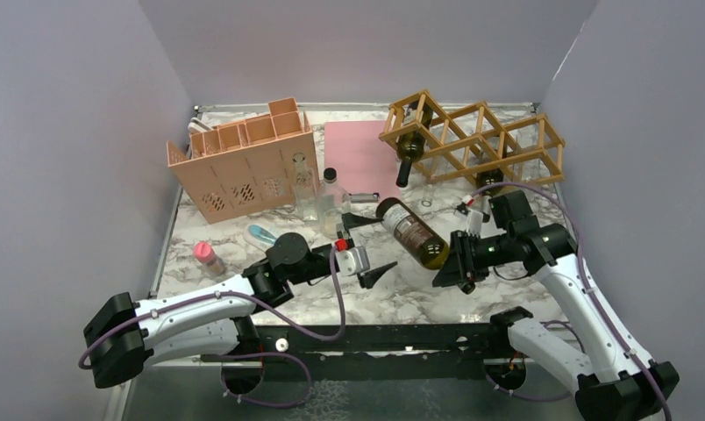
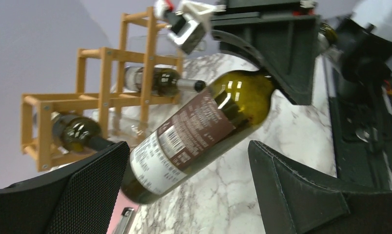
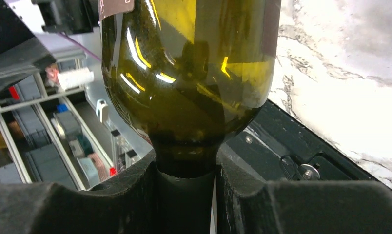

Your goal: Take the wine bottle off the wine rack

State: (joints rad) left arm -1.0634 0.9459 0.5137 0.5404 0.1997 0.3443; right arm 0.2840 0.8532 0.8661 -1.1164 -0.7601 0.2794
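Observation:
A dark green wine bottle [image 1: 412, 232] with a brown and white label hangs tilted above the middle of the table, clear of the wooden wine rack [image 1: 476, 136] at the back right. My right gripper [image 1: 454, 263] is shut on its neck, seen close up in the right wrist view [image 3: 186, 195]. My left gripper [image 1: 371, 247] is open and empty, and the bottle's base [image 2: 145, 180] lies near its left finger [image 2: 82, 195]. The rack [image 2: 106, 92] still holds two other dark bottles [image 1: 408, 149] [image 1: 489, 180] and clear glass ones.
A salmon-pink perforated box [image 1: 244, 167] stands at the back left, with a pink mat [image 1: 359, 158] beside it. Clear glass bottles [image 1: 307, 189] stand in front of the box. A small pink-capped bottle [image 1: 209, 257] and a blue-tipped item [image 1: 261, 235] lie at the left.

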